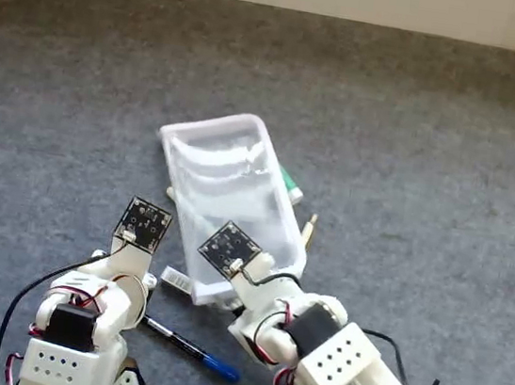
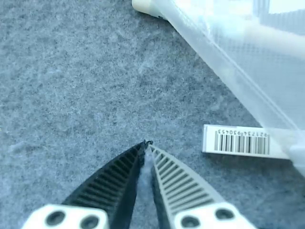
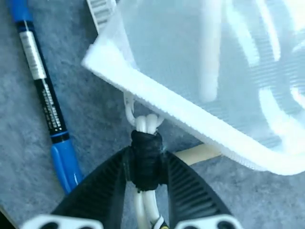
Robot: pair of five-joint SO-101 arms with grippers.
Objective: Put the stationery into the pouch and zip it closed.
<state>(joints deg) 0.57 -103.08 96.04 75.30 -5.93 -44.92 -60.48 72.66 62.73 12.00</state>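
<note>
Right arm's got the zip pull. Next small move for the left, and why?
Probably open the left gripper and go for the barcoded item beside it. It's shut and empty over the carpet, the right gripper holds the pouch by its zip pull, and that item and the blue pen lie outside the pouch.

Soft, even light falls on the grey table [image 1: 418, 128] in the high view, and no part of it is very dark. Small shadows sit close under the 2 arms. The clear pouch [image 1: 229, 189] shines with white streaks of glare. In the left wrist view the pouch is so bright near the corner that it looks almost white. In the right wrist view it glows too, and a soft shadow lies on the table under its edge. The black zip pull [image 3: 145, 164] is the darkest thing there.
</note>
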